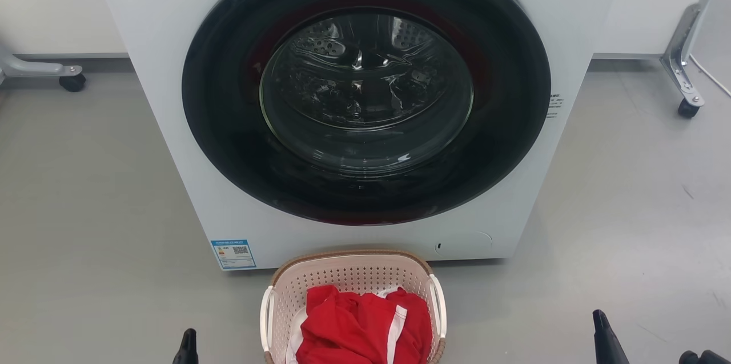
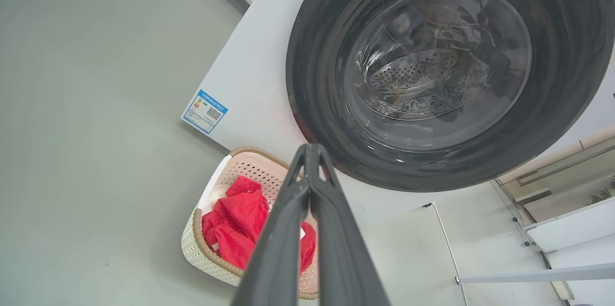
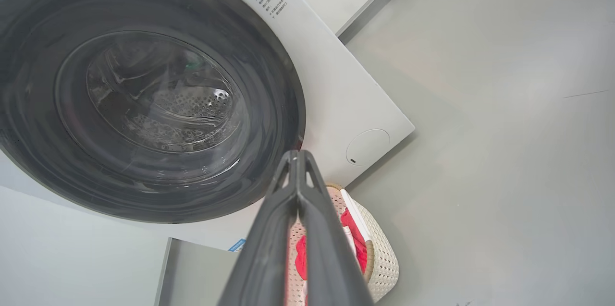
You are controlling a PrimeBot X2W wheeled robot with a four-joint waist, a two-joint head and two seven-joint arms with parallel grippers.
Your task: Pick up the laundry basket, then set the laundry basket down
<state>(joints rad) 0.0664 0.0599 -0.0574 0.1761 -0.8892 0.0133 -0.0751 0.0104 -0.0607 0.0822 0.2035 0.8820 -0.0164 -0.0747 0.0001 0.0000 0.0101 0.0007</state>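
Note:
The laundry basket [image 1: 349,275] stands on the grey floor just in front of the washing machine, pale pink-beige and perforated, with a brown rim and white side handles. Red clothing with white stripes [image 1: 360,327] lies in it. My left gripper [image 1: 187,342] shows at the bottom edge, left of the basket and apart from it. My right gripper [image 1: 602,332] is further off to the basket's right. In the left wrist view the left gripper [image 2: 311,148] is shut and empty, with the basket [image 2: 202,248] below it. In the right wrist view the right gripper [image 3: 297,154] is shut and empty above the basket [image 3: 384,258].
A white front-loading washing machine [image 1: 171,67] with a closed dark round door [image 1: 365,90] rises right behind the basket. Wheeled metal stand legs sit at the far left [image 1: 71,81] and far right [image 1: 688,107]. Open grey floor spreads on both sides.

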